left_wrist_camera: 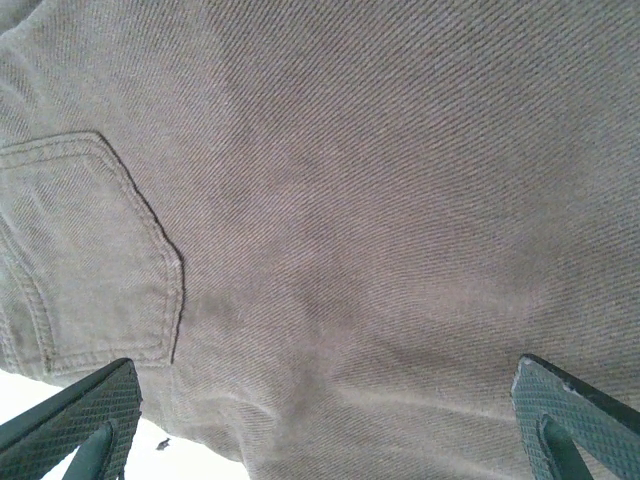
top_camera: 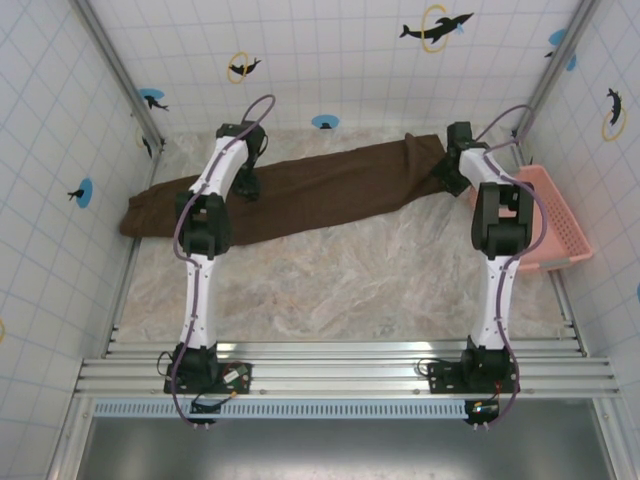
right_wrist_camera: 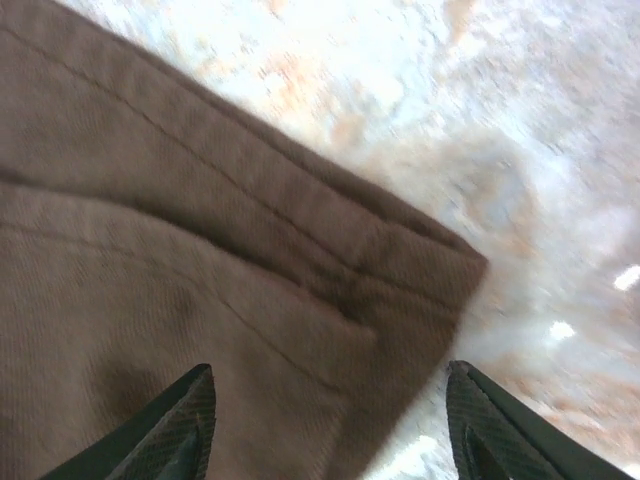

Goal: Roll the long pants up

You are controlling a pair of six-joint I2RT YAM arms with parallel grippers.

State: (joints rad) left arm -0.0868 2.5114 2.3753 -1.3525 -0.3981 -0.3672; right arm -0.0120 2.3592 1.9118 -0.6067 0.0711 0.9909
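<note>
you have the long pants [top_camera: 300, 195] flat along the table's [top_camera: 330, 290] far edge, left gripper [left_wrist_camera: 325, 405] wide apart over a back pocket [left_wrist_camera: 90, 250], right gripper [right_wrist_camera: 330, 410] apart over the hem [right_wrist_camera: 400, 270].

Matt cloth, smooth tabletop, plastic basket.
You have matt brown twill on the long pants [left_wrist_camera: 380, 200], diagonal ribs showing; the table [top_camera: 340, 285] looks smooth, marbled; the basket [top_camera: 565, 215] is pink slatted plastic.

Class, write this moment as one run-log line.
long pants: flat, unrolled | left pincer: open above back pocket | right pincer: open over hem corner
</note>
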